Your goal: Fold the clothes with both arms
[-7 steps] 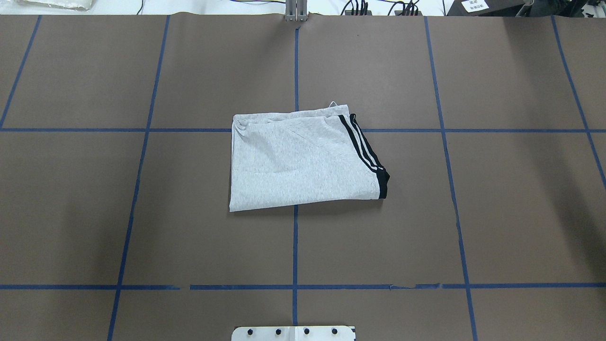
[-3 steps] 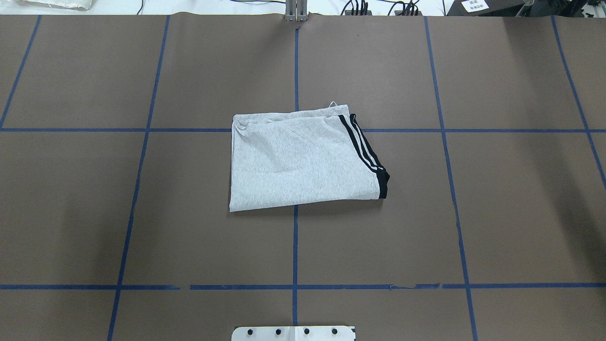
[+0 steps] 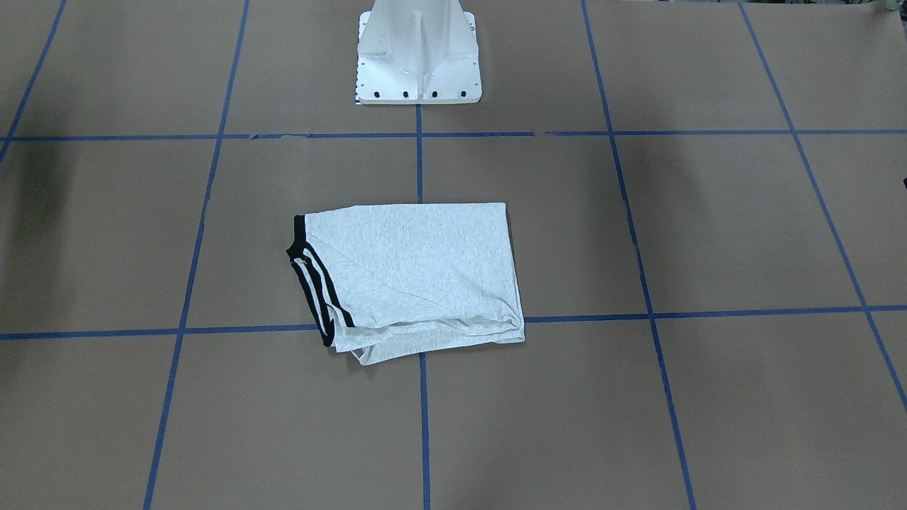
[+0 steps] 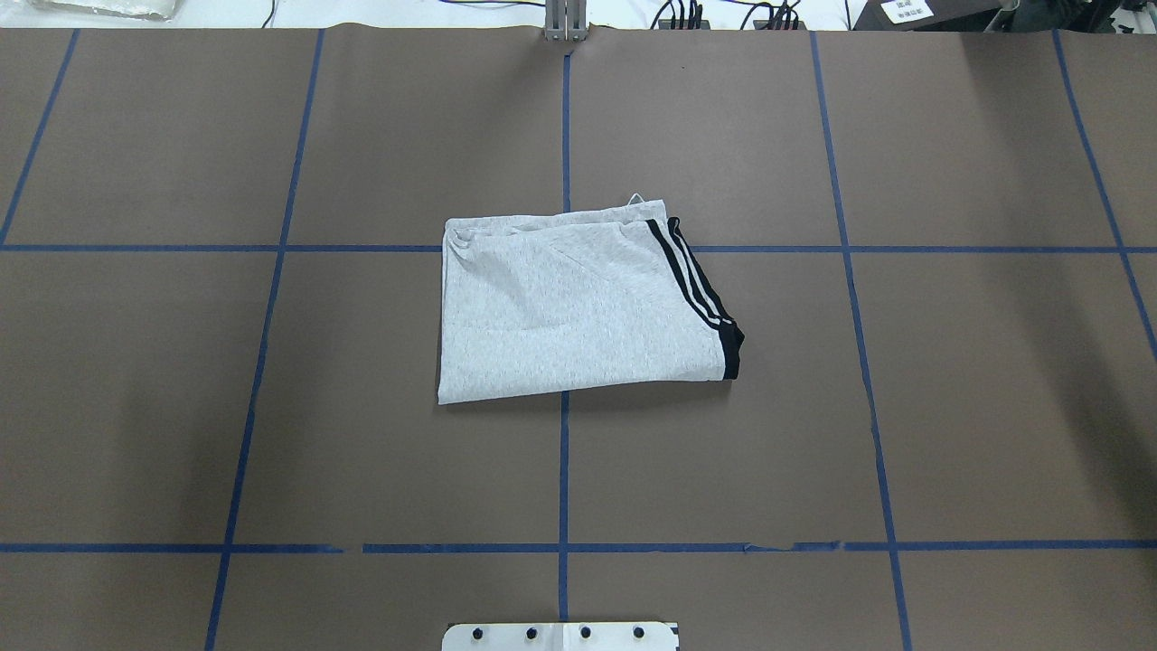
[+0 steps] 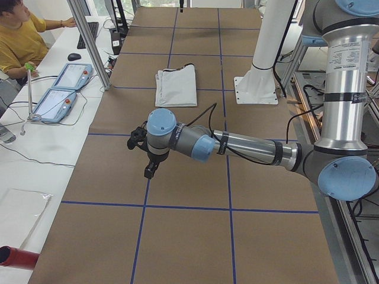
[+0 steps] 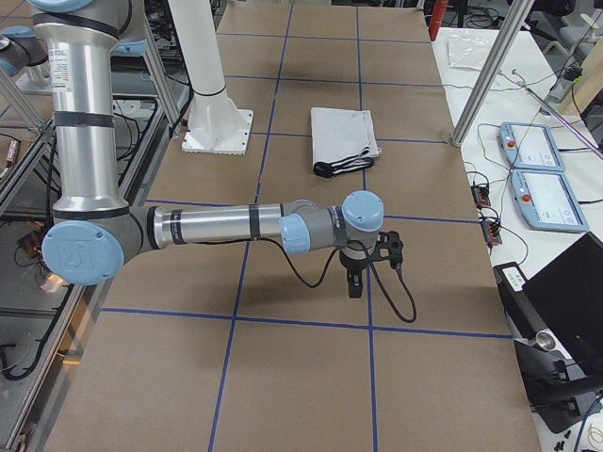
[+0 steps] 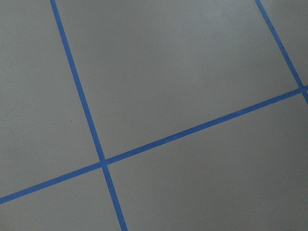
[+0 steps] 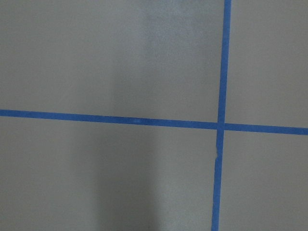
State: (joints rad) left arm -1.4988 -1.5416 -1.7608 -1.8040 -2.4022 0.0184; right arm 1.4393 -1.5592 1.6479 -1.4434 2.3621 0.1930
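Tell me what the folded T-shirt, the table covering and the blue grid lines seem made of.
T-shirt: soft knit fabric, probably cotton jersey, matte heather grey; it lies limp with soft creases.
Table covering: looks like matte brown paper, flat and without sheen.
Grid lines: likely blue adhesive tape; gaps and ragged ends show.

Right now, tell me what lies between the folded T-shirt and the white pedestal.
Between T-shirt and pedestal: only bare brown table cover crossed by blue tape lines, shown in the front-facing view.
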